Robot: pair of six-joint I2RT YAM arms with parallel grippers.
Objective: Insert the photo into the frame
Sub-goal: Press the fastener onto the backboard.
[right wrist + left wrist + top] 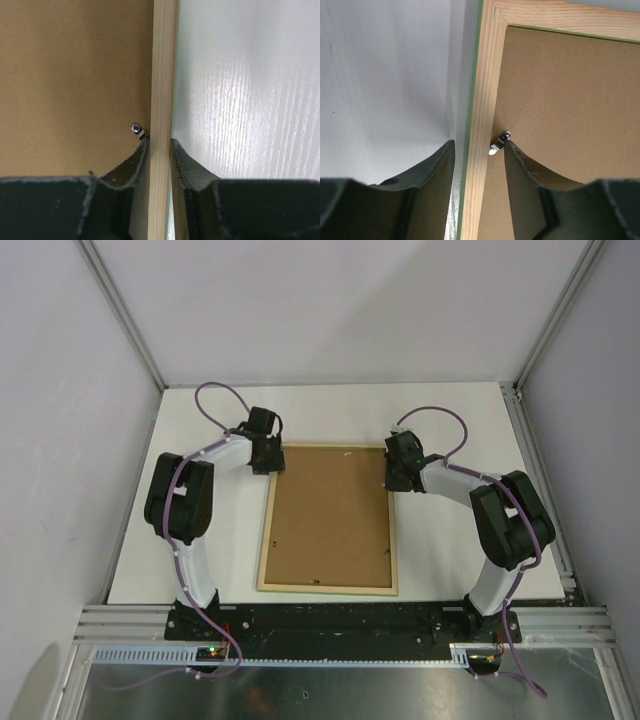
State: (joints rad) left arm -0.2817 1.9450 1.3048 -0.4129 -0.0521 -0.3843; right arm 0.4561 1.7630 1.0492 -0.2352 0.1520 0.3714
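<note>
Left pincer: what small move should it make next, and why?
The left pincer should probably close on the left rail of the frame. It straddles that rail with gaps on both sides, while the right pincer grips the opposite rail.

— Where does the frame (267, 532) lie?
— Flat, back up, in the middle of the worktop (450, 560), with the backing board (330, 515) set inside it.
— And the claws?
— The left claw (479, 145) straddles the left rail near the far corner. Its outer finger is apart from the rail, its inner finger just beside a turn clip (499, 142). The right claw (160, 142) sits on the right rail, a finger touching each side.
</note>
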